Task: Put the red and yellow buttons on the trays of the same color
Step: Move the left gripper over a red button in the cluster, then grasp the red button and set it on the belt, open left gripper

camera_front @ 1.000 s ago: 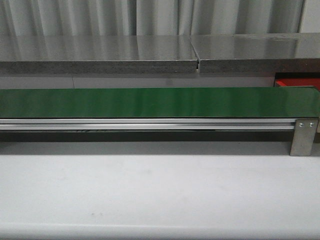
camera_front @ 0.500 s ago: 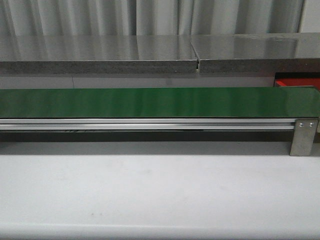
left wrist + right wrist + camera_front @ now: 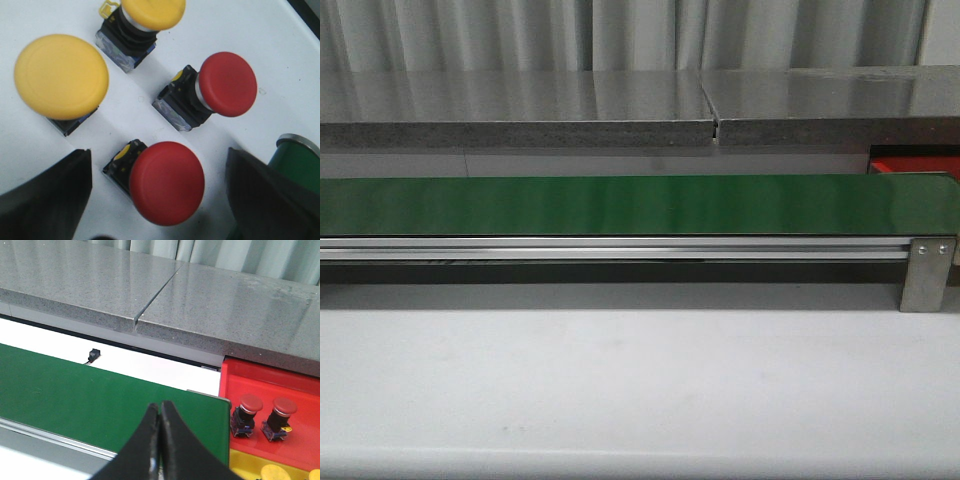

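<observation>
Front view: the green belt runs across the middle of the frame, bare, with a sliver of the red tray showing at the right edge behind the belt's end. No arm and no button appears here, so this view gives little to steer by.

Left wrist view: the left gripper has its dark fingers spread wide at the lower corners, holding nothing. Between them, at lower centre, sits a red button with its black base toward the upper left. A second red button lies at centre right, a large yellow button at upper left, another yellow button at the top edge, and a green button at lower right, close to one finger. The step in hand seems to be picking the nearest red one. To do it well, I would centre over its cap, descend straight, and close gently, watching that the finger near the green cap does not knock it.

Right wrist view: the right gripper has its fingers pressed together at lower centre, empty, above the belt. At lower right the red tray already holds two red buttons, and a yellow tray with yellow caps peeks along the bottom edge beside it.
</observation>
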`<state>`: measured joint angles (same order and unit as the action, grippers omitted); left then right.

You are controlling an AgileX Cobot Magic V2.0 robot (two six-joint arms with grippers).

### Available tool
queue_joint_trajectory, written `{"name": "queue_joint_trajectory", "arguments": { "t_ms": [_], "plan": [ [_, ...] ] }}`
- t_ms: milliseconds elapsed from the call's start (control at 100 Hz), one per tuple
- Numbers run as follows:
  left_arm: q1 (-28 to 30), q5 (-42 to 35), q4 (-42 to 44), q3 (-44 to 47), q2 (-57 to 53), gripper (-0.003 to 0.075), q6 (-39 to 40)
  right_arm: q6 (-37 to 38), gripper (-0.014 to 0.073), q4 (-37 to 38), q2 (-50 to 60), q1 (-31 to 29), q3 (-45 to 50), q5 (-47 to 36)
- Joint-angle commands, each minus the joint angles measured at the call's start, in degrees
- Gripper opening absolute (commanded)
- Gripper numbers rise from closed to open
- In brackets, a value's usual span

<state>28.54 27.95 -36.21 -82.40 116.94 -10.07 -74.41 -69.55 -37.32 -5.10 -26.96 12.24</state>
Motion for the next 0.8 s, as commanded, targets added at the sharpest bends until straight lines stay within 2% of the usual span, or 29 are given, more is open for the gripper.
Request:
{"name": "queue_joint_trajectory", "arguments": {
  "t_ms": [0, 400, 660, 790],
  "plan": [
    [-0.3, -1.2, -1.4, -1.8, -2.8, 0.0512, 0.5, -0.4, -0.0118, -0.8, 0.4, 0.0, -1.4, -1.1],
    [-0.3, 1.2, -0.5, -1.8, -2.8, 0.0271, 0.2, -0.4, -0.0118, -0.8, 0.4, 0.0, -1.4, -1.1],
    [-0.3, 2.3, -0.5, -1.8, -2.9, 0.0087, 0.2, -0.4, -0.0118, -0.8, 0.4, 0.0, -1.4, -1.1],
    [-0.3, 4.1, -0.5, -1.8, -4.1, 0.0027, 0.2, -0.4, -0.0118, -0.8, 0.4, 0.0, -1.4, -1.1]
  ]
}}
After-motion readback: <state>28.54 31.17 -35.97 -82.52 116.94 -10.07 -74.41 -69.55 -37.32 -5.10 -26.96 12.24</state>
